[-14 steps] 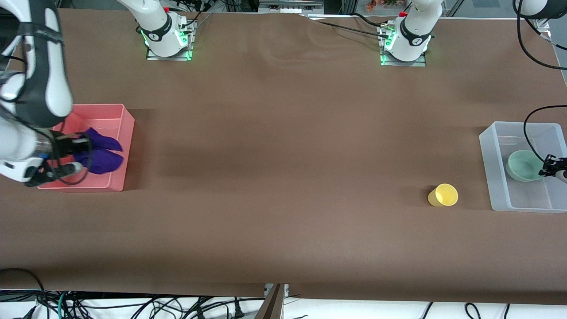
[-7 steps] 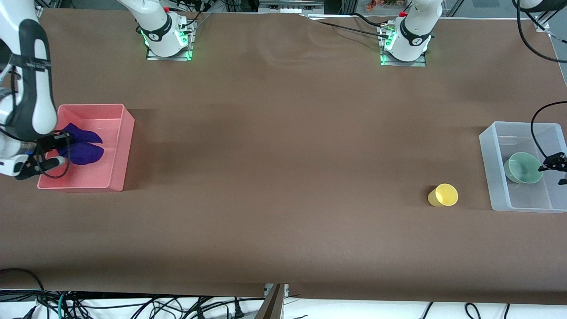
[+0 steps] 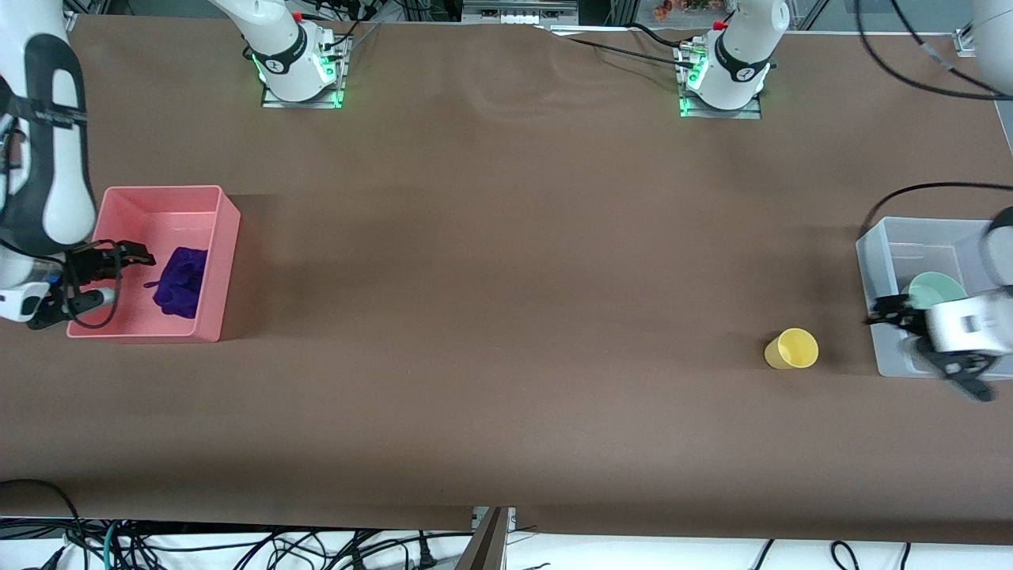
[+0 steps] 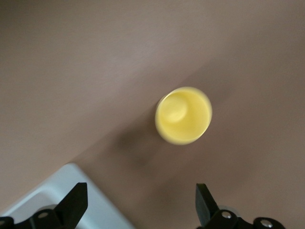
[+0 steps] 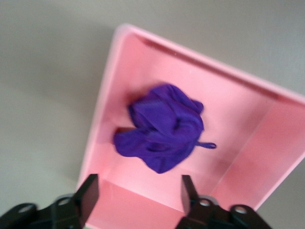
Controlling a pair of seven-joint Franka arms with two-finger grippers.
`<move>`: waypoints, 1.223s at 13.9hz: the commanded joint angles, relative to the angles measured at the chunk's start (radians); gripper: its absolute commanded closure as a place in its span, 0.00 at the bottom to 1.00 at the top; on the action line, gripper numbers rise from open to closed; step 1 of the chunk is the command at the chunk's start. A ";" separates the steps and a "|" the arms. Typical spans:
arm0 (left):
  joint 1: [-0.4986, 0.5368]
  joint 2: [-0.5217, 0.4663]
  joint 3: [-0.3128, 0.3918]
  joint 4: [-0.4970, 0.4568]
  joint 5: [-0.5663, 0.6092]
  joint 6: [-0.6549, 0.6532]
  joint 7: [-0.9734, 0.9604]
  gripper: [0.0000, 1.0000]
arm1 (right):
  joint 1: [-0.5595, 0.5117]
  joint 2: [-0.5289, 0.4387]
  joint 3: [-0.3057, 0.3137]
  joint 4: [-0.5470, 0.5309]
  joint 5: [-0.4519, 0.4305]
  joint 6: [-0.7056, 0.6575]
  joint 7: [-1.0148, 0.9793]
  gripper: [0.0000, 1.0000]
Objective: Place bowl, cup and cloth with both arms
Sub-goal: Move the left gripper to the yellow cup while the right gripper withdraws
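The purple cloth lies crumpled in the pink bin. It also shows in the right wrist view. My right gripper is open and empty over that bin's edge, beside the cloth. The mint-green bowl sits in the translucent bin, partly hidden by my left hand. My left gripper is open and empty over that bin's corner. The yellow cup stands upright on the table beside the bin. It shows ahead of the left gripper in the left wrist view.
The pink bin stands at the right arm's end of the table and the translucent bin at the left arm's end. Brown table cover lies between them. Cables hang over the translucent bin.
The right gripper has let go of the cloth, which now lies in the pink bin. The left gripper has moved off the bowl toward the cup.
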 commanded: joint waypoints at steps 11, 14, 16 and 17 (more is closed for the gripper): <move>-0.017 0.175 0.009 -0.019 -0.078 0.137 -0.142 1.00 | -0.010 -0.331 0.292 0.171 -0.107 -0.176 0.473 0.00; -0.012 0.157 0.009 -0.004 -0.069 0.120 -0.136 1.00 | -0.010 -0.343 0.292 0.171 -0.187 -0.196 0.473 0.00; -0.009 0.077 0.016 0.001 -0.059 0.021 -0.133 1.00 | -0.010 -0.343 0.310 0.169 -0.193 -0.225 0.485 0.00; -0.006 0.034 0.024 0.001 -0.058 -0.033 -0.131 1.00 | -0.012 -0.343 0.311 0.171 -0.188 -0.227 0.505 0.00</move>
